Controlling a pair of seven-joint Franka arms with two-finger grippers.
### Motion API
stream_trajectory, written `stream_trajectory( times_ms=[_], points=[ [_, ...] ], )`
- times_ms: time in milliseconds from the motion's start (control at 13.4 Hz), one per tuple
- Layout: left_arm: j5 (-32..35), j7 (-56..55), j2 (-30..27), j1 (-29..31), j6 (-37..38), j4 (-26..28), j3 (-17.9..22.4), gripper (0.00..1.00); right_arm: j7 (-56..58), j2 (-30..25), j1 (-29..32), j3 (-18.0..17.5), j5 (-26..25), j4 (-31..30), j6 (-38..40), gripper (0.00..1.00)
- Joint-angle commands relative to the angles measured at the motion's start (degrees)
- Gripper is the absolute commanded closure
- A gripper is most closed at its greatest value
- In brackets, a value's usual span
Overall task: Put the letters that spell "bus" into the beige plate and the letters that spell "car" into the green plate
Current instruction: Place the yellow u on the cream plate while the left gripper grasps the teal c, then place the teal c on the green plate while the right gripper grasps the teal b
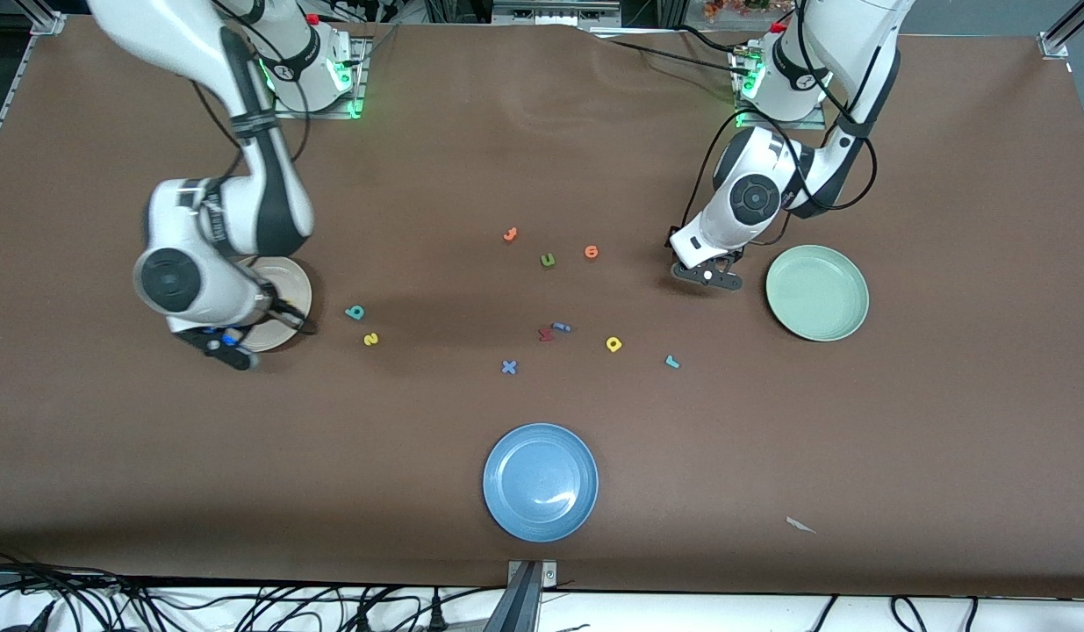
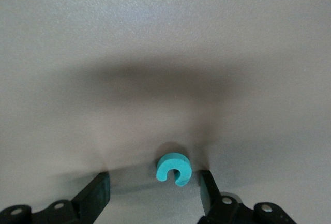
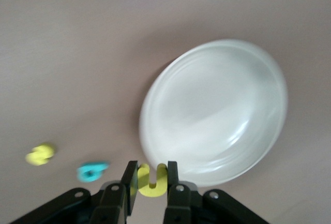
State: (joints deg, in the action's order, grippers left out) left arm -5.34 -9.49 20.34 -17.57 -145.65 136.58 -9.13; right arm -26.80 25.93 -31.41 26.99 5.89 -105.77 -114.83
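My right gripper [image 3: 152, 180] is shut on the yellow "u" [image 3: 152, 182] and hangs at the rim of the beige plate [image 3: 217, 110] [image 1: 294, 294]. The teal "b" [image 1: 355, 312] and yellow "s" [image 1: 370, 339] lie on the table beside that plate. My left gripper [image 2: 154, 188] is down at the table beside the green plate [image 1: 816, 292], open, with the teal "c" [image 2: 174, 168] lying between its fingers, close to one finger [image 2: 209, 190]. The yellow "a" [image 1: 613, 344] and teal "r" [image 1: 672, 361] lie nearer the front camera than that gripper.
Mid-table lie an olive "u" [image 1: 548, 260], two orange letters [image 1: 510, 234] [image 1: 592, 252], a red letter [image 1: 545, 333], a blue "i" [image 1: 562, 327] and a blue "x" [image 1: 508, 367]. A blue plate [image 1: 541, 481] sits near the front edge, and a paper scrap [image 1: 800, 525] lies toward the left arm's end.
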Motion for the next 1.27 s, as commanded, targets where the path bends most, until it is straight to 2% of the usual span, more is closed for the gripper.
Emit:
stream_trajectory(
  times_ms=[0, 298, 447, 521, 596, 670, 745, 894, 1043, 1191],
  points=[
    [-1.1, -0.3, -0.1, -1.2, -0.9, -0.2, 0.3, 0.21, 11.3, 1.3, 4.8, 0.3, 0.4, -1.2, 0.4, 0.92],
    [-1.1, -0.3, 0.2, -1.7, -1.0, -1.3, 0.3, 0.22, 20.2, 4.9, 8.5, 0.3, 0.5, -3.3, -2.3, 0.91],
    [-1.0, -0.3, 0.2, -1.8, -1.0, -1.3, 0.3, 0.37, 21.4, 6.0, 8.8, 0.3, 0.5, -5.0, -5.2, 0.86],
    [-1.0, -0.2, 0.2, -1.8, -1.0, -1.4, 0.3, 0.4, 21.4, 5.9, 8.8, 0.3, 0.5, -5.3, -5.4, 0.63],
    [-1.0, -0.2, 0.2, -1.8, -1.0, -1.4, 0.3, 0.4, 21.4, 5.9, 8.8, 0.3, 0.5, -5.3, -5.3, 0.05],
    [-0.9, -0.2, 0.2, -1.8, -1.0, -1.3, 0.3, 0.41, 20.7, 5.3, 8.6, 0.0, 0.6, -5.2, -4.8, 0.01],
    [-0.9, -0.2, 0.2, -1.8, -1.0, -1.3, 0.3, 0.41, 20.3, 4.7, 7.9, -0.1, 0.6, -4.9, -4.2, 0.01],
    [-0.8, -0.2, 0.2, -1.8, -1.0, -1.3, 0.3, 0.53, 19.4, 2.7, 7.3, -1.0, 0.6, -3.8, -2.7, 0.01],
    [-0.8, -0.2, 0.2, -1.8, -1.0, -1.3, 0.3, 0.64, 15.0, 1.1, 6.0, -3.9, 0.6, -1.0, 1.7, 0.0],
    [-0.8, -0.2, 0.1, -1.8, -1.0, -1.4, 0.3, 0.72, 13.5, 0.9, 5.2, -7.7, 0.5, 1.0, 3.6, 0.0]
  ],
)
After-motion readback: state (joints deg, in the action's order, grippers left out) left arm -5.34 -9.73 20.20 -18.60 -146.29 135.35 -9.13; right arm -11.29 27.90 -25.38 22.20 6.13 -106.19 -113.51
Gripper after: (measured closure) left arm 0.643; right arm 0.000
